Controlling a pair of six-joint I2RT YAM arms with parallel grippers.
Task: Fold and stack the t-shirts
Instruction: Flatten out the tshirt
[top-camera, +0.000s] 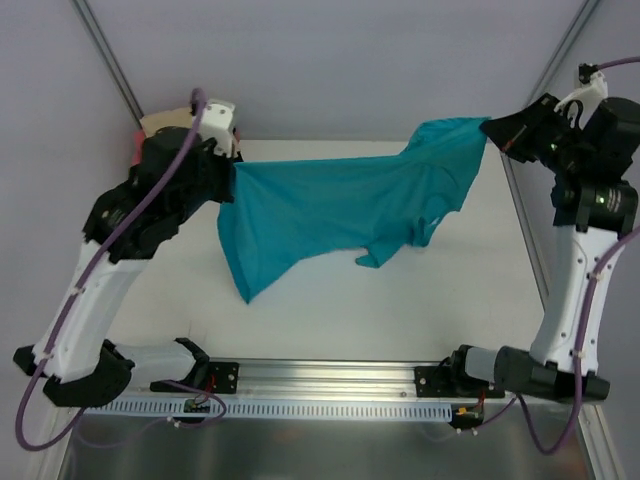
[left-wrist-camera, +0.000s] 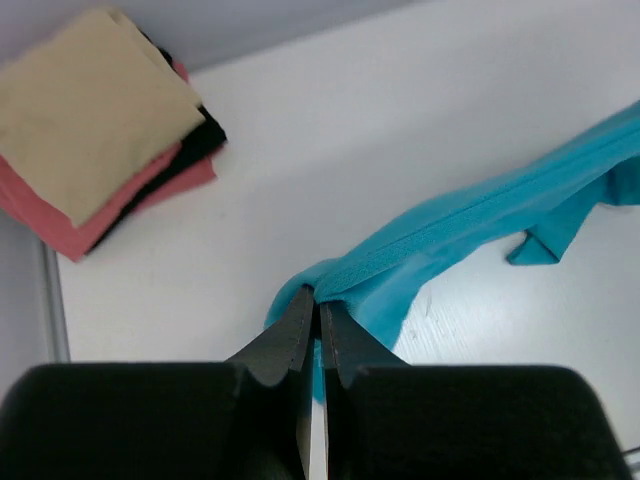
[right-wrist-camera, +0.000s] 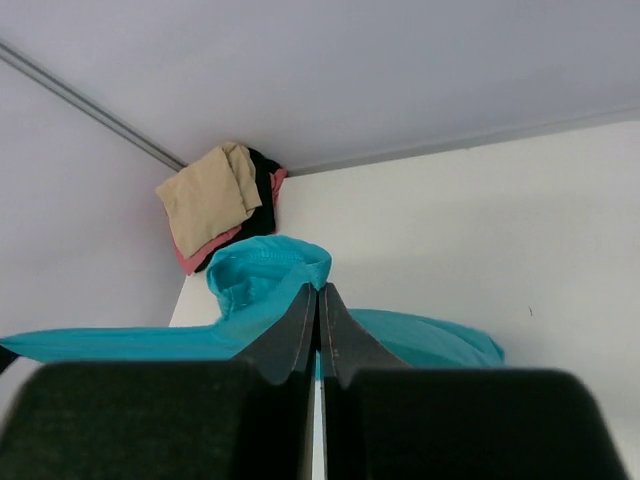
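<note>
Left gripper (left-wrist-camera: 318, 297) and right gripper (right-wrist-camera: 318, 290) clenched on teal t-shirt (top-camera: 340, 205), stretched between, corner drooping.

Nothing in any of the views can be read: no words, numbers, brand marks or signs. The teal t-shirt (top-camera: 330, 210) shows only plain cloth. The folded shirts (left-wrist-camera: 95, 110) at the far left corner of the worktop are plain too.
</note>
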